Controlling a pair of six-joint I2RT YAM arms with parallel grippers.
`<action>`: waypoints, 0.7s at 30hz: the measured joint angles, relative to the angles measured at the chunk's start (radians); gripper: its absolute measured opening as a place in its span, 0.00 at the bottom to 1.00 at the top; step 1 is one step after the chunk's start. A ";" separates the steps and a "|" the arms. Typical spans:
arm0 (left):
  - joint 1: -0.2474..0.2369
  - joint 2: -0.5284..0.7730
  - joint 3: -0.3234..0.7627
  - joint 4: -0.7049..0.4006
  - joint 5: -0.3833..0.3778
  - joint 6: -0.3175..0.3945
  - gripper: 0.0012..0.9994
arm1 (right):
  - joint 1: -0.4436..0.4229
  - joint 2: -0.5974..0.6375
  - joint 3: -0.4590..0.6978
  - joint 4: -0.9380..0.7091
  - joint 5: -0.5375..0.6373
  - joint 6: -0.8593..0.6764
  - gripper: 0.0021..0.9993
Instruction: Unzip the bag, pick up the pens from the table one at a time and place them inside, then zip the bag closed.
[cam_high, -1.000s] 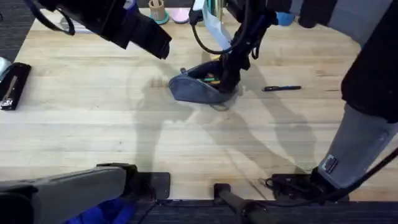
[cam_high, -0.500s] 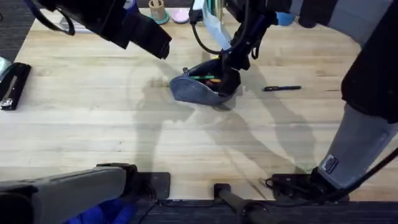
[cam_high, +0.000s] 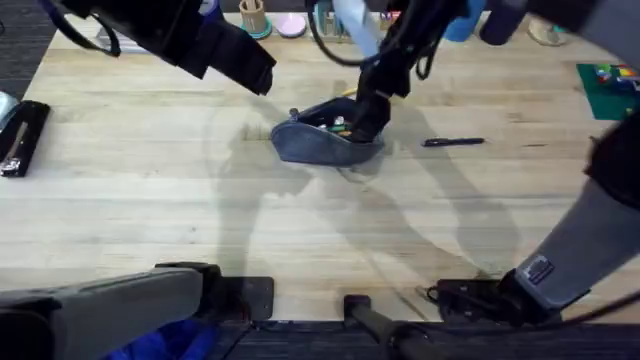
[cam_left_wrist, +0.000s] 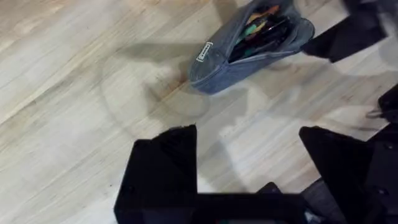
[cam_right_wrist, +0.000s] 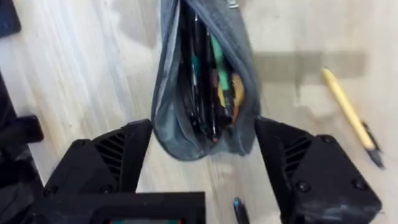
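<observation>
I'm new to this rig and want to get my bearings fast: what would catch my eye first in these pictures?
The blue-grey bag lies unzipped near the middle of the table's far half, coloured pens showing inside, with the right gripper open just above one end. A black pen lies alone to its right, and a yellow pen lies on the wood beside the bag. The left gripper hovers open, farther off.

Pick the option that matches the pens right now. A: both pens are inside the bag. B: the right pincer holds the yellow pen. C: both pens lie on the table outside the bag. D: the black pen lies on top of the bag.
C: the black pen lies on the table beside the open bag, and the right wrist view shows the yellow pen on the wood next to it.
</observation>
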 joint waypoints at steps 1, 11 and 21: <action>0.000 0.000 0.000 0.000 0.000 0.000 1.00 | 0.000 -0.019 0.004 -0.001 0.008 0.009 1.00; 0.000 0.000 0.000 0.000 -0.004 0.000 1.00 | -0.041 -0.204 0.011 -0.010 0.084 0.116 1.00; 0.000 0.000 0.000 0.000 -0.004 0.000 1.00 | -0.138 -0.398 0.011 -0.032 0.147 0.263 1.00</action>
